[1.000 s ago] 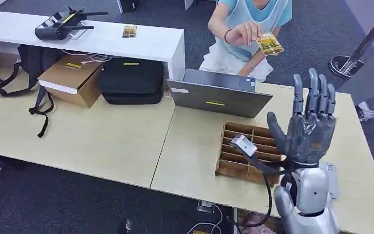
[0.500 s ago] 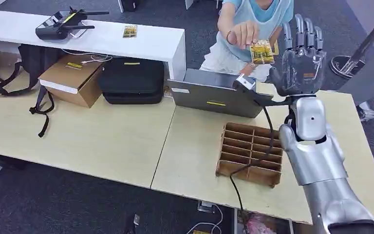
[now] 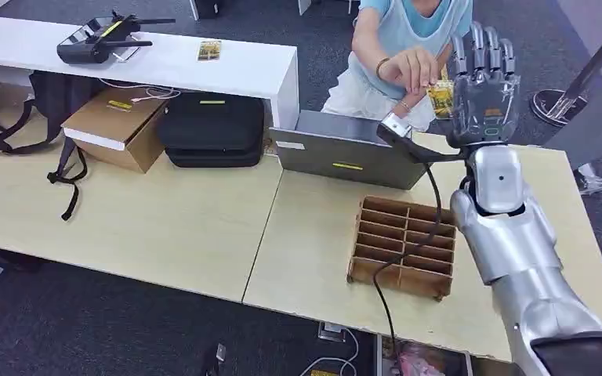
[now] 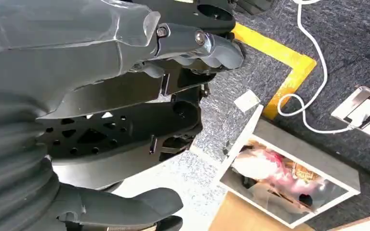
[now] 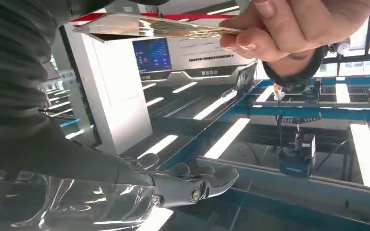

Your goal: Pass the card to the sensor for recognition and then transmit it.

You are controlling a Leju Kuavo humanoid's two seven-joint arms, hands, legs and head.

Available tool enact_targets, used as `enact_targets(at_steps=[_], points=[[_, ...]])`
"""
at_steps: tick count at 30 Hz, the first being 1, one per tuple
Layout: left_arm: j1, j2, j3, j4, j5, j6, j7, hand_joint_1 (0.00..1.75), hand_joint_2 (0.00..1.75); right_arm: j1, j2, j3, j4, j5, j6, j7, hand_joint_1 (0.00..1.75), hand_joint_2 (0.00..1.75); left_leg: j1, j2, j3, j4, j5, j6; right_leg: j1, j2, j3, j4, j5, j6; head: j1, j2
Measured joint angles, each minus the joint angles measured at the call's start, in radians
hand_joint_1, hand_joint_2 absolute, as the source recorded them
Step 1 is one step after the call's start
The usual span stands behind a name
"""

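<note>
Reaching over the laptop [image 3: 353, 153], the robot's right hand [image 3: 482, 90] stays spread and empty, palm offered so the person's hand [image 3: 409, 66] can place the card [image 3: 440, 95] against it.

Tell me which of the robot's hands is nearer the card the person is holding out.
Right. The right hand is raised, fingers spread, right beside the card that the person's hand holds. The left hand hangs low over the floor.

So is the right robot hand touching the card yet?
Cannot tell. In the head view the card overlaps the right robot hand; the right wrist view shows no plain contact or gap.
</note>
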Motion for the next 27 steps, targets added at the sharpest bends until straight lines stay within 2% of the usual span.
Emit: enact_targets(at_steps=[4,5,6,7,9,12,15,19,22,27], points=[[-0.002,0.000,0.000,0.000,0.000,0.000,0.000,0.00,1.75,-0.004,0.000,0.001,0.012,0.000,-0.002,0.000,0.00,1.75,0.000,0.000,0.000,0.000,0.000,0.000,0.000,0.000,0.000,0.000,0.000,0.000,0.000,0.000],[-0.003,0.000,0.000,0.000,0.000,0.000,0.000,0.00,1.75,-0.005,0.000,0.001,0.014,0.000,-0.002,0.000,0.07,1.75,0.000,0.000,0.000,0.000,0.000,0.000,0.000,0.000,0.000,0.000,0.000,0.000,0.000,0.000],[-0.003,0.000,0.000,0.000,0.000,0.000,0.000,0.00,1.75,-0.005,0.000,0.001,0.016,-0.001,-0.004,0.000,0.68,1.75,0.000,0.000,0.000,0.000,0.000,0.000,0.000,0.000,0.000,0.000,0.000,0.000,0.000,0.000],[-0.004,0.000,0.000,0.000,0.000,0.000,0.000,0.00,1.75,-0.005,0.000,0.001,0.016,-0.003,-0.009,0.000,1.40,1.75,0.000,0.000,0.000,0.000,0.000,0.000,0.000,0.000,0.000,0.000,0.000,0.000,0.000,0.000],[-0.005,0.000,0.000,0.000,0.002,0.000,0.000,0.00,1.75,-0.006,0.000,0.001,0.020,-0.009,-0.022,-0.002,1.47,1.75,0.000,0.000,0.000,0.000,0.000,0.000,0.000,0.000,0.000,0.000,0.000,0.000,0.000,0.000],[-0.007,0.000,0.000,0.000,0.003,0.000,0.000,0.00,1.75,-0.006,0.000,0.001,0.024,-0.022,-0.058,-0.006,1.73,1.75,0.000,0.000,0.000,0.000,0.000,0.000,0.000,0.000,0.000,0.000,0.000,0.000,0.000,0.000],[-0.007,0.000,0.000,0.000,0.003,0.000,0.000,0.00,1.75,-0.006,0.000,0.001,0.024,-0.035,-0.086,-0.010,1.62,1.75,0.000,0.000,0.000,0.000,0.000,0.000,0.000,0.000,0.000,0.000,0.000,0.000,0.000,0.000],[-0.007,0.002,0.000,0.000,0.017,0.000,0.000,0.00,1.75,-0.006,0.000,0.001,0.023,-0.057,-0.114,-0.024,1.59,1.75,0.000,0.000,0.000,0.000,0.000,0.000,0.000,0.000,0.000,0.000,0.000,0.000,0.000,0.000],[-0.007,0.006,0.000,0.000,0.021,0.000,0.000,0.00,1.75,-0.008,0.000,0.001,0.021,-0.067,-0.123,-0.029,1.75,1.75,0.000,0.000,0.000,0.000,0.000,0.000,0.000,0.000,0.000,0.000,0.000,0.000,0.000,0.000],[-0.007,0.011,0.000,0.000,0.024,0.000,0.000,0.00,1.75,-0.009,-0.001,-0.002,0.019,-0.082,-0.138,-0.031,1.75,1.75,0.000,0.000,0.000,0.000,0.000,0.000,0.000,0.000,0.000,0.000,0.000,0.000,0.000,0.000]])
